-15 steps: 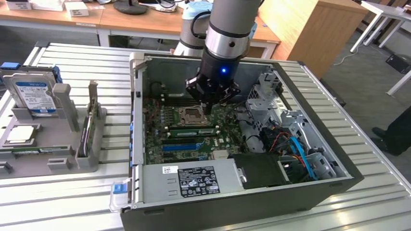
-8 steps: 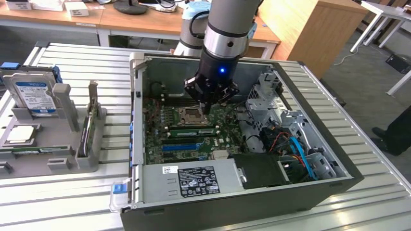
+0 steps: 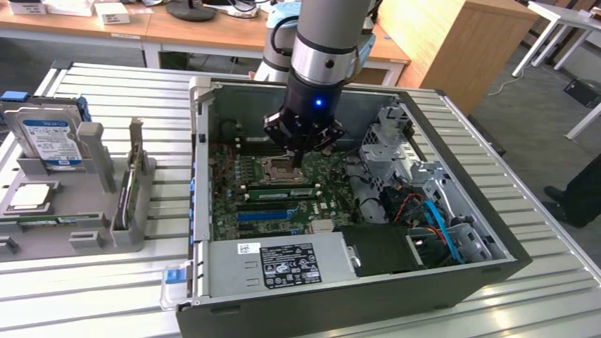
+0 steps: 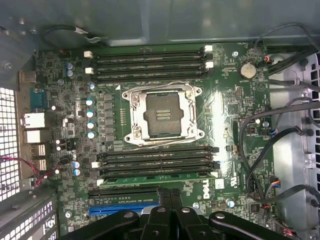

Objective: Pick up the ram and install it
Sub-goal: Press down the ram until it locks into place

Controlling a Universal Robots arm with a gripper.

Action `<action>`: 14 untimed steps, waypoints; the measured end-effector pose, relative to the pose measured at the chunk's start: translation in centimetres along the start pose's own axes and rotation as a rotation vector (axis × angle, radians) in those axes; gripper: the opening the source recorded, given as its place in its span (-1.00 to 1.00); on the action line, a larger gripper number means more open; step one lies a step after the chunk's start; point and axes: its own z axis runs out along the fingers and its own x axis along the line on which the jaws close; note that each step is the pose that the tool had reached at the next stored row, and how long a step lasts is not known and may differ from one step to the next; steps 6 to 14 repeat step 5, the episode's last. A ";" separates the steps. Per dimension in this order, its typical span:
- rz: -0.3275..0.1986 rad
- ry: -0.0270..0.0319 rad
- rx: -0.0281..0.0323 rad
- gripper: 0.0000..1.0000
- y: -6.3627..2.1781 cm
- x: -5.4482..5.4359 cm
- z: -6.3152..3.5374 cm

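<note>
I have the tool (image 3: 298,156) clenched with nothing between its fingers, hanging inside the open computer case (image 3: 488,278) over the motherboard (image 4: 227,107), near the CPU socket (image 4: 162,114). In the wrist view the ram (image 4: 160,178) lies seated in the slot bank just beside that socket, on the side nearest the tool. On the counter (image 3: 122,278) at the exterior view's left, a grey fixture (image 3: 89,236) holds a hard drive (image 3: 52,141).

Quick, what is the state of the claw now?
Claw: closed, holding nothing visible, above the motherboard where the ram sits in its slot.
</note>
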 end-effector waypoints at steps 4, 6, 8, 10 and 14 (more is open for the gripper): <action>0.000 0.0001 0.0001 -0.79 0.00 0.0 0.00; 0.000 0.0000 0.0000 -0.79 0.00 0.0 0.00; 0.000 0.0000 0.0000 -0.79 0.00 0.0 0.00; 0.000 0.0000 0.0000 -0.79 0.00 0.0 0.00; 0.000 0.0000 0.0000 -0.79 0.00 0.0 0.00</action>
